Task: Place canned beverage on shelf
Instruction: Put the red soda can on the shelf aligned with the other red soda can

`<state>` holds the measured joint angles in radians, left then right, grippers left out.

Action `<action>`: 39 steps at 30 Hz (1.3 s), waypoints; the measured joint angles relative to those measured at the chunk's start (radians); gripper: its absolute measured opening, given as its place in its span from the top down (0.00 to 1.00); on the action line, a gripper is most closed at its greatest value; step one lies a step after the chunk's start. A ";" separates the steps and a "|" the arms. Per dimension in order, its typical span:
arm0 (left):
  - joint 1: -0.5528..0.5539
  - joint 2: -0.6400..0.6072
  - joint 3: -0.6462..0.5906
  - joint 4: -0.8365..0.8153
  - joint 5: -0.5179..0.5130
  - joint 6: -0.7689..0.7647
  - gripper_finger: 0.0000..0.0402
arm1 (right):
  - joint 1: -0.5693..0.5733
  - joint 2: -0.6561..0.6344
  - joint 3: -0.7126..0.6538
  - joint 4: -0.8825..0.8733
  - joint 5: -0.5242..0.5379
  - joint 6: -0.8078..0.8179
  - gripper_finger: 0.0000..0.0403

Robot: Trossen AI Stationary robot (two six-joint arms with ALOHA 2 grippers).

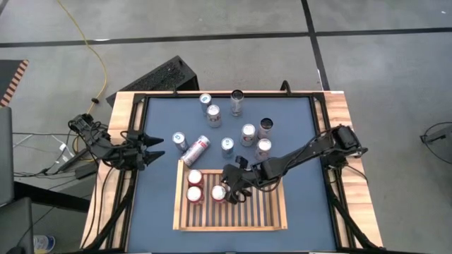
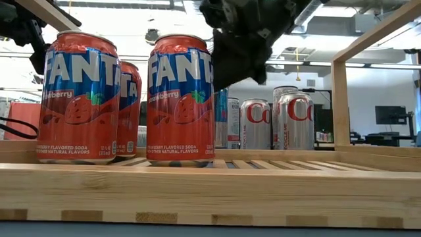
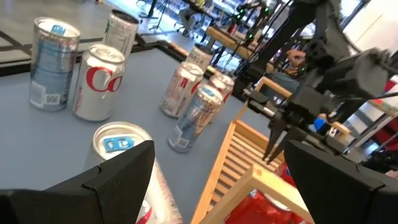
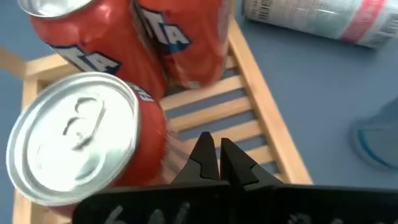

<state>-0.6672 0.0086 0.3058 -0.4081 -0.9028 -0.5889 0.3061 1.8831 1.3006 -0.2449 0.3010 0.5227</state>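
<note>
Grey concrete floor surrounds the table, crossed by dark seams, with a yellow cable snaking across it and a large black box lying just off the far edge. Beyond the table, seen from tabletop height, is an open workshop with ceiling lights and a dark monitor at the back. Blue tabletop with a wood edge carries it all.

On its near half lies the shelf, a light-wood slatted tray with a low rim. Three red Fanta cans stand upright in its left end, close together, the rest of the slats bare. Past the shelf, a scatter of silver cans stands on the blue surface, and one silver and red can lies on its side just beside the shelf's far left corner.

Right gripper hangs over the shelf just beside the third Fanta can, fingers pinched together with nothing between them. Left gripper waits at the table's left edge, fingers spread wide and empty, pointing towards the cans.
</note>
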 joint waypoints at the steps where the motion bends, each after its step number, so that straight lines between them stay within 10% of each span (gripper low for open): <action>1: 0.000 0.000 0.000 0.000 0.000 0.000 0.13 | 0.000 0.010 0.000 0.012 -0.013 0.000 1.00; 39: 0.000 0.000 0.000 -0.005 -0.002 0.017 0.13 | 0.025 0.084 0.000 0.143 -0.204 -0.009 1.00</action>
<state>-0.6670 0.0086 0.3058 -0.4130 -0.9051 -0.5720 0.3306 1.9668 1.3002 -0.1015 0.0972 0.5139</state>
